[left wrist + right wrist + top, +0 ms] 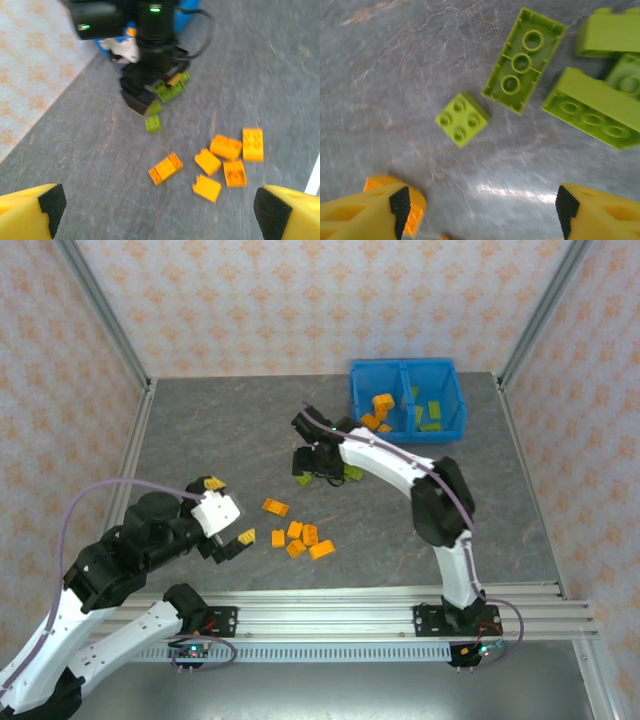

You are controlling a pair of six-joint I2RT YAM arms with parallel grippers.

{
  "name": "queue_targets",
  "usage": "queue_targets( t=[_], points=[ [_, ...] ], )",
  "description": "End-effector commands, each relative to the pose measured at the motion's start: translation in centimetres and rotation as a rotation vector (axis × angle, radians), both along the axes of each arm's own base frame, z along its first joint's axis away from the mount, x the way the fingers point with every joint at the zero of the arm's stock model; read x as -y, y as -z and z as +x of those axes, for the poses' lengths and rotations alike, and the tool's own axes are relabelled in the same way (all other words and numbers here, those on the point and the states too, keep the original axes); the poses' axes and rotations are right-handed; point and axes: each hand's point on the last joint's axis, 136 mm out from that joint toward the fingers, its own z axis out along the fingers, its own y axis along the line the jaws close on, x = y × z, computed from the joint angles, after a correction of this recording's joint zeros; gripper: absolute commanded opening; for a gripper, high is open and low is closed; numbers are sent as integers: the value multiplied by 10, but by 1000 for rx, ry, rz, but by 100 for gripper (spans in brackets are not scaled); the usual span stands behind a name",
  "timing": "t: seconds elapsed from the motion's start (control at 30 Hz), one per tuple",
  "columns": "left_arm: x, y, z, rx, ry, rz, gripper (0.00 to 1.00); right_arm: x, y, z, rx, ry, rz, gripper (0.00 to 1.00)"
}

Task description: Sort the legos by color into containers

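Right gripper (482, 207): my fingers are spread and empty over a small square lime green plastic brick (462, 120) at frame centre. Left gripper (162, 207): fingers wide apart, empty; loose orange plastic bricks (227, 160) lie centre-right. Rectangular bright blue plastic bin (380, 366), upper right, holds orange in its left compartment and green in its right.

Three viewpoints: one camera up high, one riding on each wrist.
The overhead camera sits above and behind the arm bases, looking down and forward over the whole grey table (230, 430) as far as the blue bin (440, 433). The left wrist camera hangs well up near the front, facing out across the table, its own yellow fingertips (25, 212) in the bottom corners. Like the overhead, it takes in the orange bricks (227, 160) and the right arm (152, 55). The right wrist camera stares almost straight down, very close over the lime green bricks (522, 60), which both other views also catch.
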Motion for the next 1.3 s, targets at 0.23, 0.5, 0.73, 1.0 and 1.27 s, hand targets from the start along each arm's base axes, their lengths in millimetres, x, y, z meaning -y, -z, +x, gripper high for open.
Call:
queue_targets(
  t=[0.23,0.5,0.73,1.0,1.27],
  points=[
    [6,53,-31,-14,222,111,100,-15,43,16,-100,286,-67,82],
    [9,56,-26,-7,223,116,100,-12,68,7,-149,370,-96,60],
    [13,50,-21,23,215,96,100,-9,65,3,-131,362,-108,32],
    [35,22,-19,74,262,-57,100,3,-18,6,40,292,-12,30],
    [68,-18,-8,128,303,-315,100,79,-110,13,311,336,19,29]
  ],
)
